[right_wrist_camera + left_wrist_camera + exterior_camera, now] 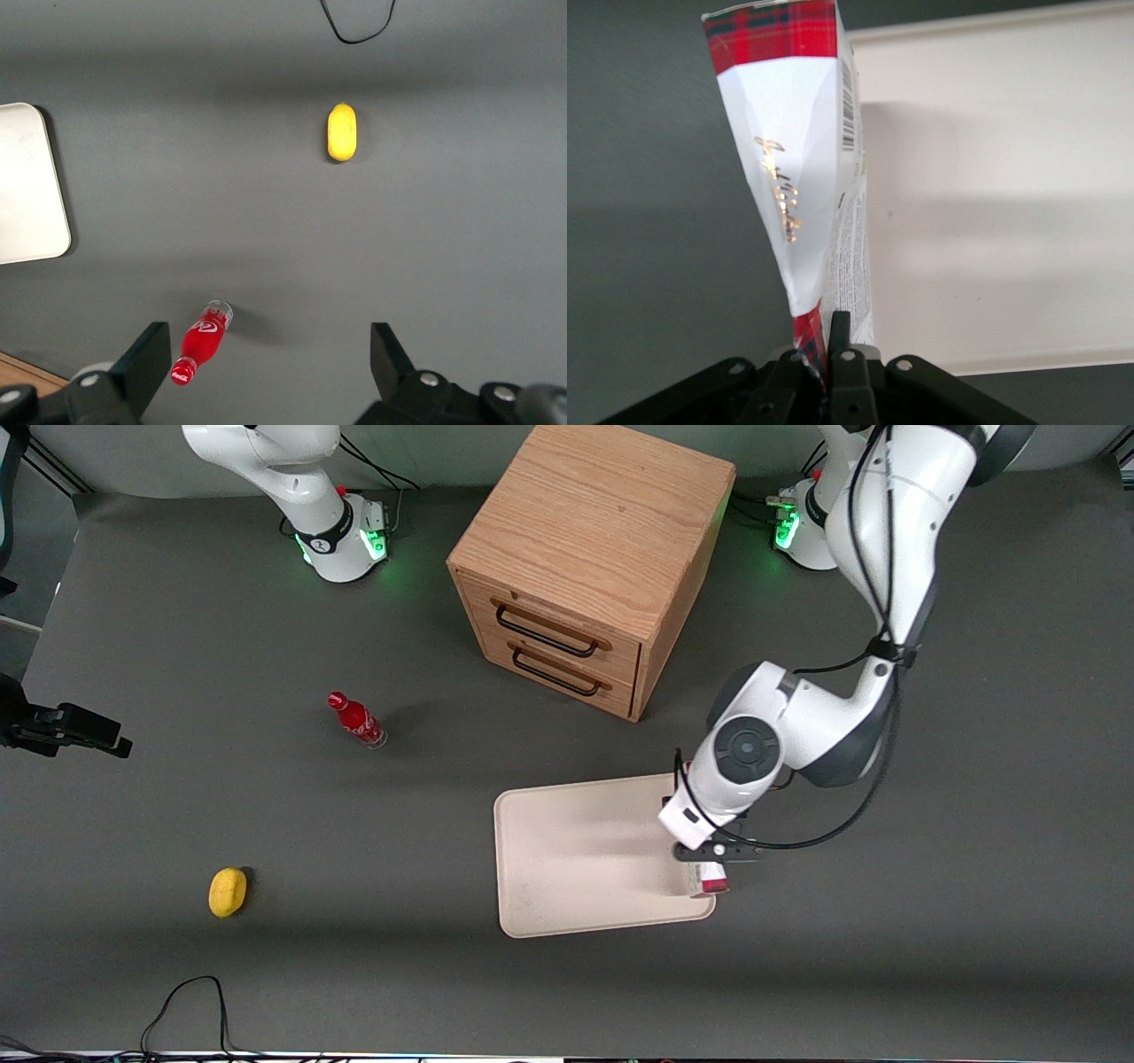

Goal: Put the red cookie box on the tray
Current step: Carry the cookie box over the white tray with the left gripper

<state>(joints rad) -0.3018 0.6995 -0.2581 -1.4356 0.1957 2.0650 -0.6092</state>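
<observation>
The black fingers of the working arm's gripper are pressed onto one end of the long, thin red tartan cookie box with a white panel and gold lettering, pinching the carton so that it hangs out from the jaws. In the front view the gripper is low over the edge of the flat cream-white rectangular tray with rounded corners that lies toward the working arm's end of the table, and the box's red end shows just under it, at the tray's rim. The wrist view shows the box right along that rim, part over the tray and part over the table; whether it touches the tray I cannot tell.

The tray's floor bears nothing else. A wooden two-drawer cabinet with dark handles stands farther from the front camera than the tray. Toward the parked arm's end, well apart, stand a small red bottle with a red cap and a yellow lemon-like fruit. All rest on a dark grey table surface, with a black cable at its near edge.
</observation>
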